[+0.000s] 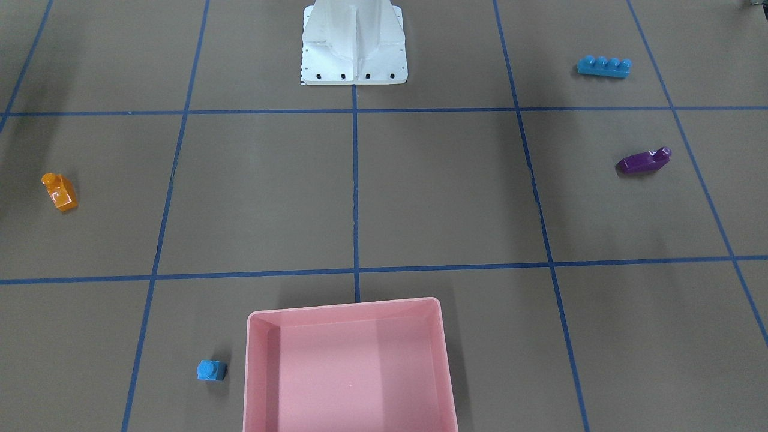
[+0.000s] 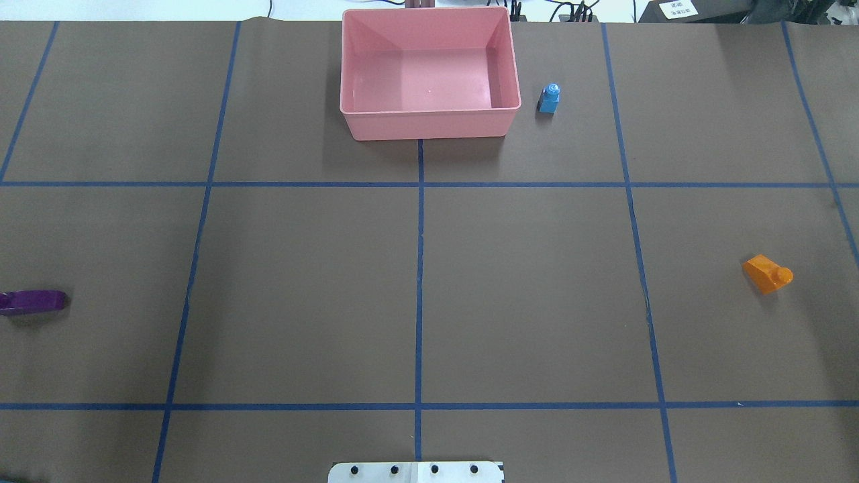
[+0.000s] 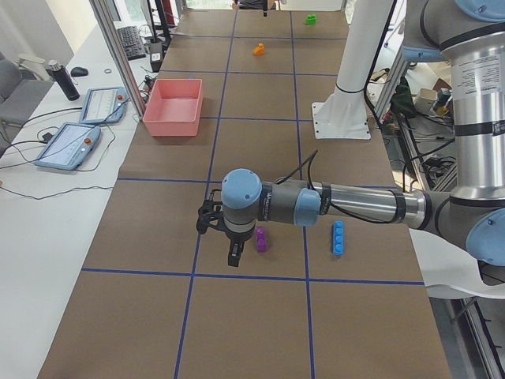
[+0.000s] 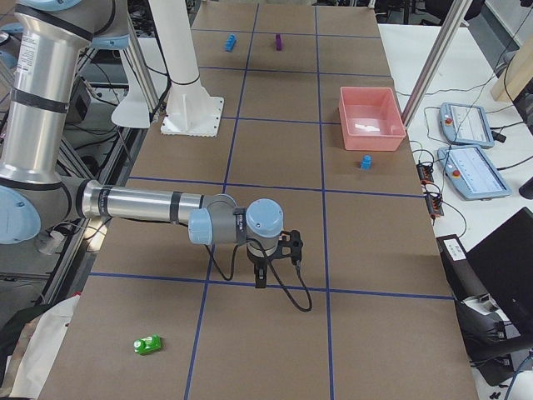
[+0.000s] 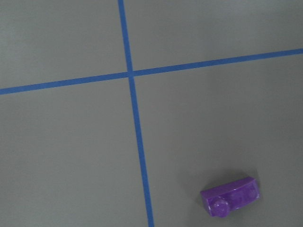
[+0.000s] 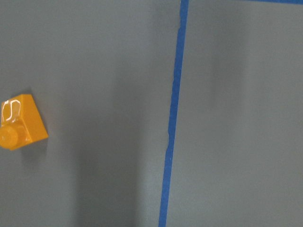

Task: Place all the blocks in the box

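The pink box point(image 2: 429, 124) stands empty at the table's far edge; it also shows in the front view point(image 1: 345, 306). The tiny blue block point(image 2: 549, 98) stands just right of it. The orange block point(image 2: 768, 274) lies far right and shows in the right wrist view point(image 6: 19, 123). The purple block point(image 2: 32, 301) lies far left and shows in the left wrist view point(image 5: 231, 196). The long blue block point(image 1: 604, 65) lies near it. The green block point(image 4: 149, 343) lies at the table's right end. My left gripper point(image 3: 234, 257) hovers beside the purple block point(image 3: 261, 239). My right gripper point(image 4: 260, 273) hovers over the table. I cannot tell whether either is open or shut.
The white robot base point(image 1: 354, 60) stands at the table's near middle. Blue tape lines point(image 2: 419, 295) divide the brown surface into squares. Two teach pendants point(image 3: 67, 146) lie on the side bench beyond the box.
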`<state>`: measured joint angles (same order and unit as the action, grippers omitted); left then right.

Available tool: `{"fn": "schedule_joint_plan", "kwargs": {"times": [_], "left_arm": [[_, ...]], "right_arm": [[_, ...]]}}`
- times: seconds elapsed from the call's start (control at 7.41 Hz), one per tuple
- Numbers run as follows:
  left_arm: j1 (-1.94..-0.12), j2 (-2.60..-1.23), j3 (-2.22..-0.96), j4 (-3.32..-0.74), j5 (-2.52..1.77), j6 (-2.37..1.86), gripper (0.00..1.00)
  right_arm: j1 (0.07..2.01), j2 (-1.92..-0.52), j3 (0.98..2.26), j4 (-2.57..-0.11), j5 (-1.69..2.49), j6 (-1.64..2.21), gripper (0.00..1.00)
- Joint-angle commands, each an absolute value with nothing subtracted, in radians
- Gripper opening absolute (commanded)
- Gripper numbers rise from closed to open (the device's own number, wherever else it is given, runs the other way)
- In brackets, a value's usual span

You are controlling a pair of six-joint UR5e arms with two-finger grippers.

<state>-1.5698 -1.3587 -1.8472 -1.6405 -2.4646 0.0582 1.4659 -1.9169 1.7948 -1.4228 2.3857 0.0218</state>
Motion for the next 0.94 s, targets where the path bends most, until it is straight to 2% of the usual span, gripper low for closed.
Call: {"fn": "schedule_joint_plan", "kwargs": {"times": [0.0, 0.14, 0.27, 0.54, 0.81], "left_arm": [[-1.569, -1.325, -1.823, -1.703, -2.477, 0.052, 1.00], [-1.566, -1.327, -1.824, -1.704, -2.477, 0.060, 1.00], [-1.566, -1.325, -1.822, -1.736, -2.477, 0.052, 1.00], [-1.566, -1.301, -1.824, -1.793, -2.479, 0.049, 1.00], [-1.565, -1.296, -1.824, -1.796, -2.480, 0.051, 1.00]], "right_arm": [[1.466, -2.136, 1.774, -1.158, 2.370, 0.009, 1.00], [1.466, -2.205, 1.728, -0.987, 2.344, 0.008, 1.00], [1.466, -2.220, 1.674, -0.936, 2.361, 0.011, 1.00], [1.479, -2.308, 1.646, -0.850, 2.416, 0.018, 1.00], [1.509, -2.313, 1.611, -0.779, 2.324, 0.023, 1.00]]}}
